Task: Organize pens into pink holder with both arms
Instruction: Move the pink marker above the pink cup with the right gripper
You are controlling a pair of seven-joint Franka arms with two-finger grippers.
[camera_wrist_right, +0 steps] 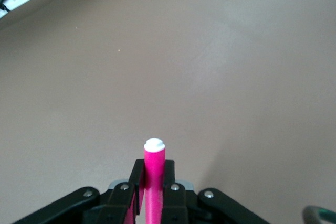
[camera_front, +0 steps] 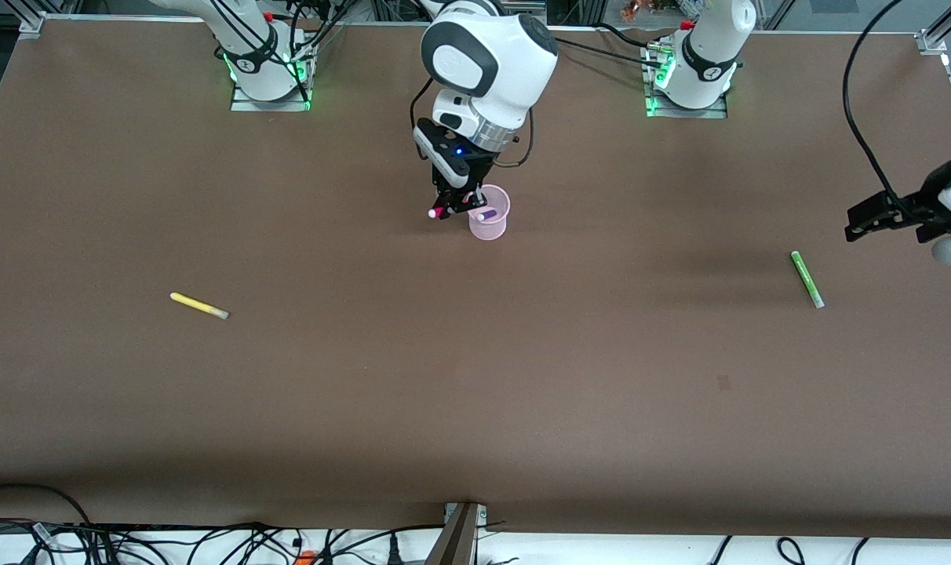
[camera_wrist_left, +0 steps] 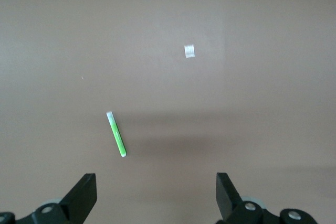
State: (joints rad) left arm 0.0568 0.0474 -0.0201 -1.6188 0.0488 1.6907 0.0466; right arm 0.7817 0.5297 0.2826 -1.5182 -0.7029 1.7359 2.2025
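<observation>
I have the right claw [camera_front: 453, 205] clamped on the magenta pen [camera_front: 436, 212], hanging at the pink holder [camera_front: 489, 213] rim on the side toward the right arm's end of the worktop [camera_front: 475, 377]. The pen's long axis lies tilted, its white cap out at about nine o'clock from the cup mouth, so I judge the tip must swing toward three o'clock. The purple pen [camera_front: 487, 213] already sits inside. The left claw [camera_wrist_left: 156, 195] hangs spread wide over the green pen [camera_front: 807, 278]; the yellow pen [camera_front: 198, 305] lies well apart.
</observation>
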